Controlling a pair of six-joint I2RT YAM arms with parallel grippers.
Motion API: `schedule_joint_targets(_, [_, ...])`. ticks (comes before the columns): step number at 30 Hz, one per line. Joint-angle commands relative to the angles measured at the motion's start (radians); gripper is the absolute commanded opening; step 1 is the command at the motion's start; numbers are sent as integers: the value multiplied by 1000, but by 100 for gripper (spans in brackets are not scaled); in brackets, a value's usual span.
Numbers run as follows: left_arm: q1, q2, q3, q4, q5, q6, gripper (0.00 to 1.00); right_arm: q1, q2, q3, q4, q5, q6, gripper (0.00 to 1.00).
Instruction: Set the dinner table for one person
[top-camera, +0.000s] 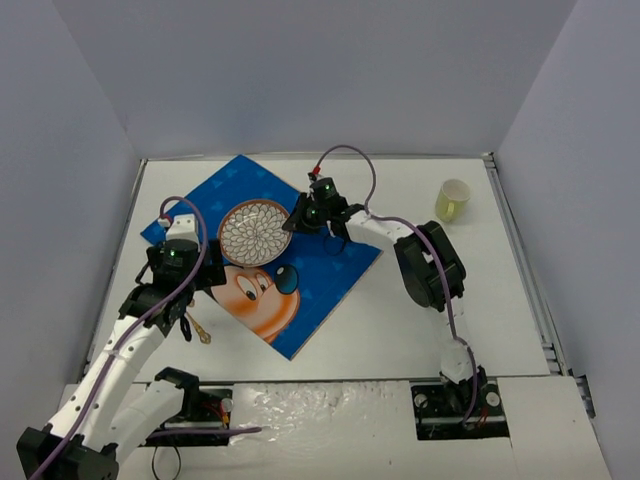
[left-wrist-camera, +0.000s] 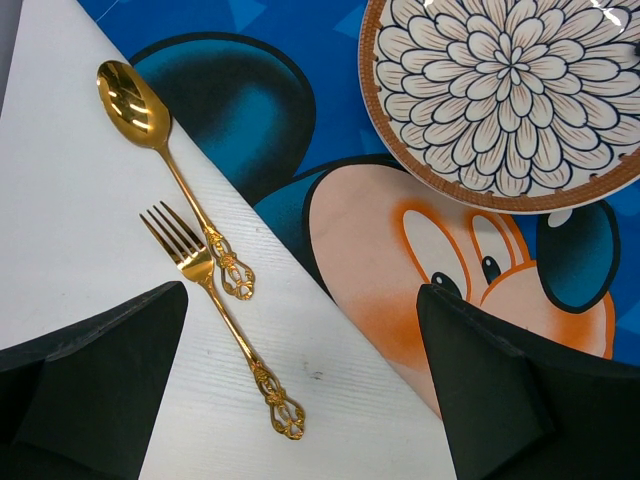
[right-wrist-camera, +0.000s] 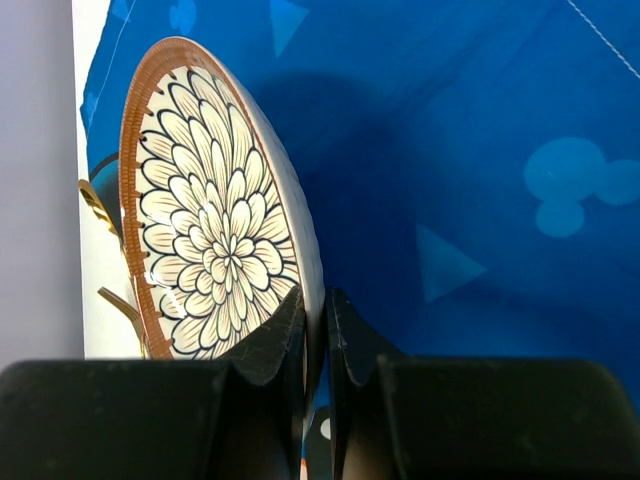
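Right wrist view shows my right claw (right-wrist-camera: 315, 312) pinching the plate (right-wrist-camera: 215, 210) by its rim over the placemat (right-wrist-camera: 480, 150) spread on the bench (top-camera: 450, 290), so I should level it, lower gently, then release.

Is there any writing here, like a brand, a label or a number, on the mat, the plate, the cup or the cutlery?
No text can be read in any view.
Blue placemat: a cartoon mouse face and mouse-head shapes, no words.
Plate: a flower pattern with a brown rim, no lettering.
Cup: looks plain, but too small to rule out fine print.
Gold spoon and fork: ornate handles, no stamp visible.
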Motion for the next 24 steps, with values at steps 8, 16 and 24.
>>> schedule_joint_targets(8, [4,-11,21,41,-9,-9,97,9,19,106,223,-75,69,0])
schedule_joint_targets(16, [4,-16,21,44,-13,-7,97,6,32,54,201,-36,39,5])
schedule_joint_targets(24, [4,-12,21,46,-17,-7,97,-26,-4,27,97,23,-86,54])
